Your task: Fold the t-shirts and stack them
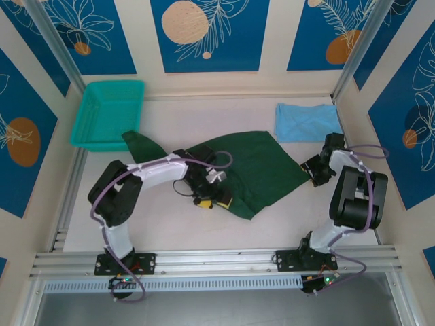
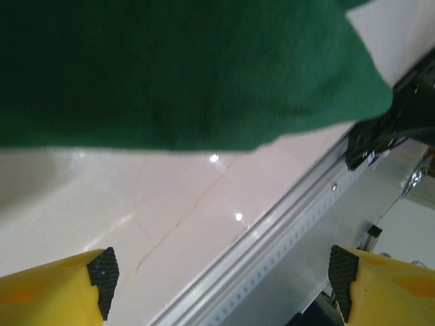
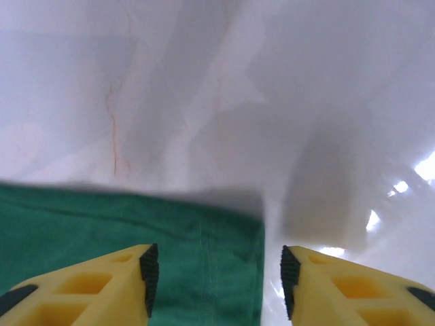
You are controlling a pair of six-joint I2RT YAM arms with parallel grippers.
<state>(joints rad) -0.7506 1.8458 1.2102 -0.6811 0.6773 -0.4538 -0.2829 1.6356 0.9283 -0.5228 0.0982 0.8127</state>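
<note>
At table [image 1: 173, 231] centre, green shirt [image 1: 255, 166] is seen spread out; blue shirt [image 1: 306, 122] is laid folded at far-R corner; L gripper [image 2: 221, 272] is held open over green shirt's near edge, nothing btwn jaws; R gripper's [image 3: 216, 272] jaws are parted astride its R tip, unclamped.

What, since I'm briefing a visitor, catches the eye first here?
A dark green shirt lies rumpled mid-table between the arms, the left gripper over its near-left edge, the right gripper at its right corner, both open. A folded blue shirt sits far right, a teal basket far left.
</note>
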